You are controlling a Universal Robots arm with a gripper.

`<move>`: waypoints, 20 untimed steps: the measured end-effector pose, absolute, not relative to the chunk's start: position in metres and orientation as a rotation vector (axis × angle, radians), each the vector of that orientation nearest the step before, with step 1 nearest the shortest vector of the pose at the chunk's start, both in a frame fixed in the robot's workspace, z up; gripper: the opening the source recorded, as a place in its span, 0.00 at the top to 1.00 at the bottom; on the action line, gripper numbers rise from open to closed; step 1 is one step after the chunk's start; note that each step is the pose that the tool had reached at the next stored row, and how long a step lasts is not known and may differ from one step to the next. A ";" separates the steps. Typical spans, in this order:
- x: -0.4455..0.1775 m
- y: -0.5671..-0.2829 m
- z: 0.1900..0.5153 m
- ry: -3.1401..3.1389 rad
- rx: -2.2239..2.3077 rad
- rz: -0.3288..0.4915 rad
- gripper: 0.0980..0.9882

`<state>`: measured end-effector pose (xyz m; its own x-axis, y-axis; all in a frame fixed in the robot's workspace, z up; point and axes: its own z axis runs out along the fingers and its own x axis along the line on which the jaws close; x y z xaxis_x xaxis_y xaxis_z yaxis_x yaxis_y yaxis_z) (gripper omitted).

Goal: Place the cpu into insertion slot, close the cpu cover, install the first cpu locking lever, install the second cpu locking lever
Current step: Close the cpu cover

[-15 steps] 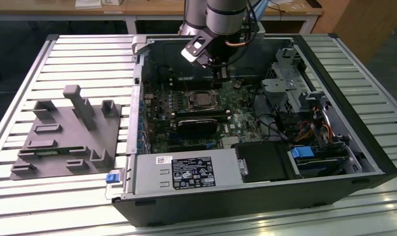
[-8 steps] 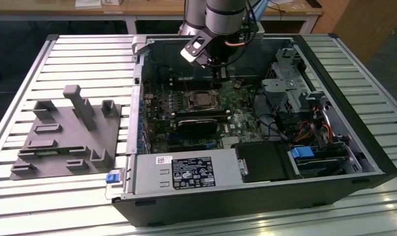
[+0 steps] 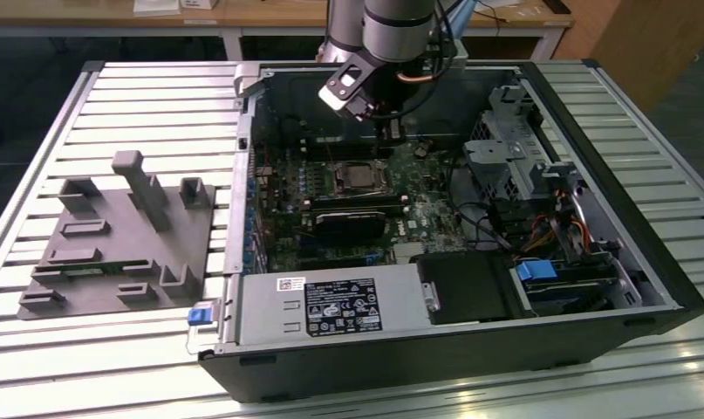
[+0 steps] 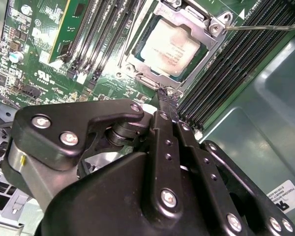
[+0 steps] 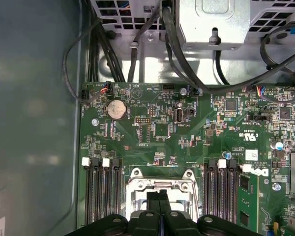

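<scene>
Two of the four steps look done from where I sit: the cpu (image 4: 169, 46) lies flat in its socket on the motherboard (image 5: 157, 132), dull metal top facing up, and the cpu cover (image 4: 210, 42) is down around it, framing the chip through its cut-out. So I judge the work to be at the levers. In the exterior view the arm reaches down into the open computer case (image 3: 631, 253), with the gripper (image 3: 389, 135) low over the far part of the board, just beyond the socket. In the second wrist view the gripper (image 4: 165, 96) has its fingers pressed together with nothing visible between them, and its tip sits at the socket's edge, at or just off a corner of the frame. I cannot say whether it actually touches the metal there. A thin bright locking lever (image 4: 265, 27) runs out from the far corner of the cover, over the memory slots (image 4: 221, 73). It may be unlatched, though the angle is poor and I would not swear to it. The first wrist view puts the closed tips right against the near side of the socket. In my judgement, any move from here calls for a firm, narrow contact on a slim rod. It also has to stay clear of the memory slots crowding both sides.
</scene>
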<state>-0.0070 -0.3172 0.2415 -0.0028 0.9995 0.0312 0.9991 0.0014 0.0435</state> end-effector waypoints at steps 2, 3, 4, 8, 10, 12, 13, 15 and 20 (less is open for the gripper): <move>-0.007 -0.317 0.241 2.217 2.212 0.083 0.98; -0.008 -0.317 0.241 2.217 2.212 0.083 0.98; -0.008 -0.317 0.241 2.217 2.212 0.083 0.98; -0.009 -0.317 0.241 2.217 2.212 0.083 0.98; -0.009 -0.317 0.241 2.217 2.212 0.083 0.98; -0.009 -0.317 0.241 2.217 2.212 0.083 0.98; -0.010 -0.317 0.241 2.217 2.212 0.083 0.98; -0.010 -0.317 0.241 2.217 2.212 0.083 0.98; -0.011 -0.317 0.241 2.217 2.212 0.083 0.98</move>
